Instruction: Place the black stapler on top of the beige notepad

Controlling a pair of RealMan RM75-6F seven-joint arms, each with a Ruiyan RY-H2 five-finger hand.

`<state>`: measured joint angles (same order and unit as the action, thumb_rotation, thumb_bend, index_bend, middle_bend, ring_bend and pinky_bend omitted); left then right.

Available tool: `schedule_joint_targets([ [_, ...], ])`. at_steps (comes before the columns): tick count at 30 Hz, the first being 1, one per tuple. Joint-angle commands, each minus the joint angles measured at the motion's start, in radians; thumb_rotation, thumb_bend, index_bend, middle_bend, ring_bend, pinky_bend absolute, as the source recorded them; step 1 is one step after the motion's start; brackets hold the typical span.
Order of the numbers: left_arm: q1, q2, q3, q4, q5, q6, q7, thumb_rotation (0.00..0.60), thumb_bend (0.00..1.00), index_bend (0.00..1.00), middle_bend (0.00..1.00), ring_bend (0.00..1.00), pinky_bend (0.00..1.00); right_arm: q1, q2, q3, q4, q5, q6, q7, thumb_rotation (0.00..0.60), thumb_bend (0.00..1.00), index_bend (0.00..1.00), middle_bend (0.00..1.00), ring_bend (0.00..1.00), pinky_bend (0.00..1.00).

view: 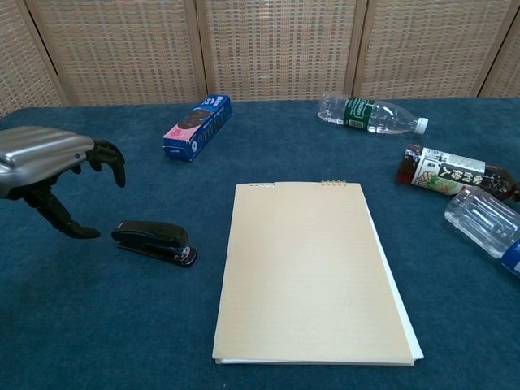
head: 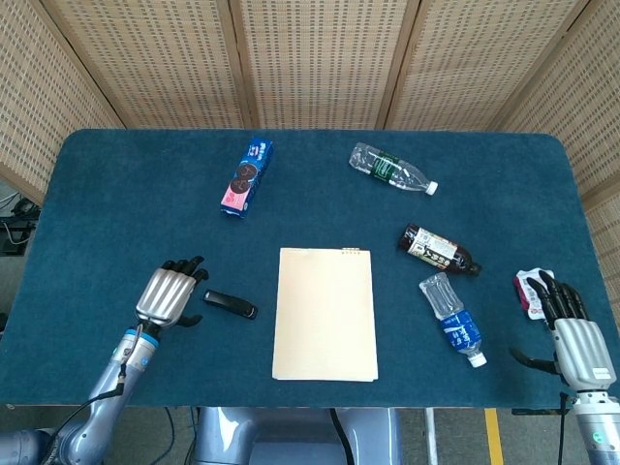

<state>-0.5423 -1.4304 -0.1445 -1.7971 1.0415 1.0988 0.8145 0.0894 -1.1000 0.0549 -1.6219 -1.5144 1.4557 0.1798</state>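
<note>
Three bottles (head: 451, 309) right of notepad (head: 325, 314)

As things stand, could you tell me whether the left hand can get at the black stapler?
Probably yes: the left hand hovers open just beside the black stapler, with nothing between them.

A staged robot test station rather than a lived-in room: a table (head: 116, 184) covered in dark blue felt, enclosed behind by woven cane partition screens (head: 320, 58) in wooden frames. Past the table's near edge, bare floor with a yellow marking strip (head: 492, 436) and, at its left edge, loose cables (head: 15, 228) suggest a laboratory or data-collection bay
</note>
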Motion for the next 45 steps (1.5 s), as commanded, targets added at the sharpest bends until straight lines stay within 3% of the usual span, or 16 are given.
schedule_joint_targets([
  [1, -0.036, -0.046, 0.009, 0.015, -0.040, 0.003, 0.057, 0.600, 0.23, 0.34, 0.19, 0.24, 0.28, -0.002, 0.002, 0.000, -0.001, -0.003, 0.004, 0.006, 0.600, 0.15, 0.04, 0.00, 0.00, 0.00],
  [24, -0.159, -0.203, 0.035, 0.111, -0.199, 0.023, 0.168, 0.600, 0.26, 0.38, 0.21, 0.25, 0.28, -0.006, 0.017, 0.000, 0.003, -0.004, 0.006, 0.057, 0.600, 0.15, 0.04, 0.00, 0.00, 0.00],
  [30, -0.174, -0.237, 0.060, 0.134, -0.200, 0.036, 0.183, 0.600, 0.30, 0.44, 0.26, 0.29, 0.32, -0.007, 0.020, 0.002, 0.006, -0.002, 0.006, 0.070, 0.600, 0.15, 0.05, 0.00, 0.00, 0.00],
  [36, -0.165, -0.279, 0.088, 0.195, -0.095, 0.093, 0.148, 0.600, 0.56, 0.70, 0.50, 0.50, 0.50, -0.011, 0.025, 0.004, 0.006, -0.009, 0.019, 0.090, 0.600, 0.15, 0.05, 0.00, 0.00, 0.00],
  [40, -0.158, -0.290, 0.098, 0.228, -0.010, 0.111, 0.090, 0.600, 0.60, 0.77, 0.56, 0.55, 0.54, -0.011, 0.025, 0.004, 0.008, -0.010, 0.019, 0.094, 0.600, 0.15, 0.05, 0.00, 0.00, 0.00],
  [45, -0.174, -0.266, 0.093, 0.223, 0.072, 0.101, 0.055, 0.600, 0.62, 0.79, 0.57, 0.56, 0.54, -0.011, 0.026, 0.004, 0.006, -0.011, 0.021, 0.097, 0.600, 0.15, 0.05, 0.00, 0.00, 0.00],
])
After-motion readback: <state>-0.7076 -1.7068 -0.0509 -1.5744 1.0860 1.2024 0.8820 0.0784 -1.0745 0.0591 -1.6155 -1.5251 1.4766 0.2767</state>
